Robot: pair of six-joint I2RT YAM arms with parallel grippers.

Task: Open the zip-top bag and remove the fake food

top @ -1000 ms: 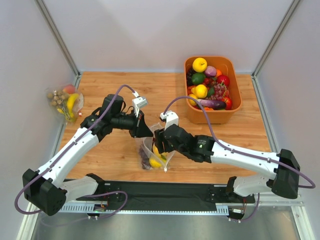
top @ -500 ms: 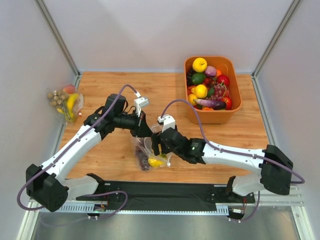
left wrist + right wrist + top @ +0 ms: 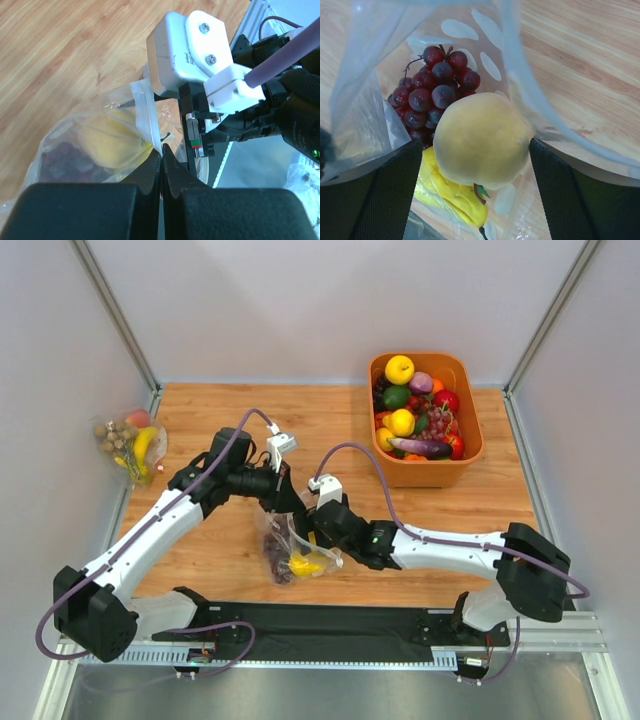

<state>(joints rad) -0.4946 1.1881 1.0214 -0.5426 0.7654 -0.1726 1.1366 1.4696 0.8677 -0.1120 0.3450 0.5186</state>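
The zip-top bag [image 3: 285,552] sits on the table near the front edge, mouth up. My left gripper [image 3: 290,502] is shut on the bag's white zip strip [image 3: 145,112], with the jaws pinched together [image 3: 161,156], and holds that edge up. My right gripper [image 3: 322,533] is open inside the bag's mouth. In the right wrist view its fingers [image 3: 385,195] stand either side of the round orange-yellow fruit [image 3: 480,137]; the right one touches or nearly touches it. The purple grapes [image 3: 432,90] lie beyond it, and the small yellow fruit [image 3: 452,197] lies under it.
An orange basket [image 3: 470,435] full of mixed fake fruit stands at the back right. Another clear bag [image 3: 128,438] with a banana, a peach and nuts lies at the left wall. The two arms' wrists are close together over the bag.
My right gripper has moved left and down, deeper into the bag's mouth. The bag and its fruit have shifted slightly left. My left gripper keeps its hold on the zip strip.
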